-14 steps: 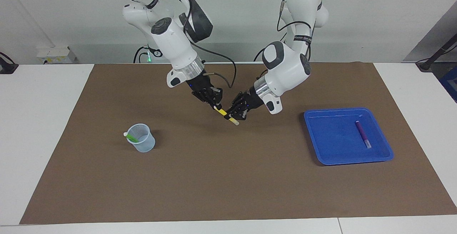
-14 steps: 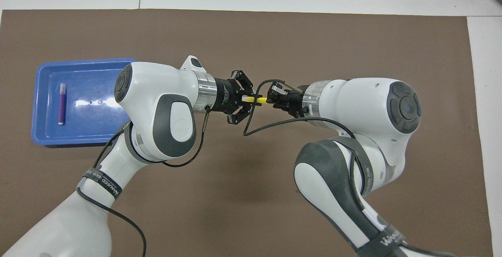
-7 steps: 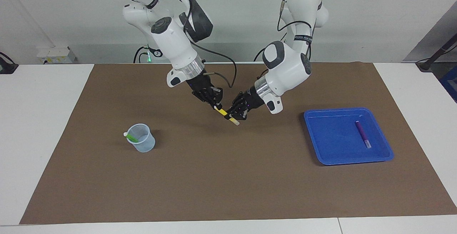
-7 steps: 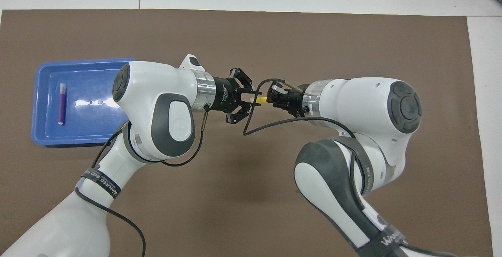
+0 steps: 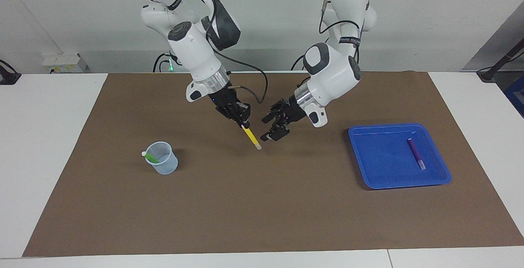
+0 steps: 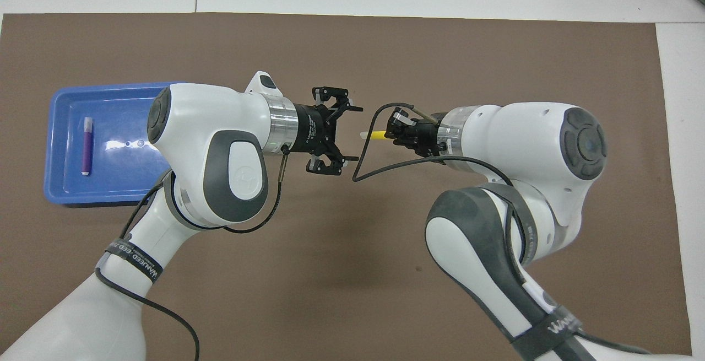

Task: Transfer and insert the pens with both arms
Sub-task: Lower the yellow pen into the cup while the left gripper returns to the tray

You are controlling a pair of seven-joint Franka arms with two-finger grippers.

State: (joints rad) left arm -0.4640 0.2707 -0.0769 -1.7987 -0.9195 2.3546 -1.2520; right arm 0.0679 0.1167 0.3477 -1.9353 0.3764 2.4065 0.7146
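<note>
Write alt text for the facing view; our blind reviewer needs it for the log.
Above the middle of a brown mat, the right gripper holds a yellow pen slanting down, while the left gripper hangs open beside it. A green pen leans in a clear cup; a purple pen lies in a blue tray.

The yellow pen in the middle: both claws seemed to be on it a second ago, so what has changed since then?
The left gripper has let go of the yellow pen; its fingers now stand open, still close beside the pen. The right gripper alone holds the pen, carried slightly toward the cup. Unchanged: the green pen in the cup, the purple pen in the tray.
</note>
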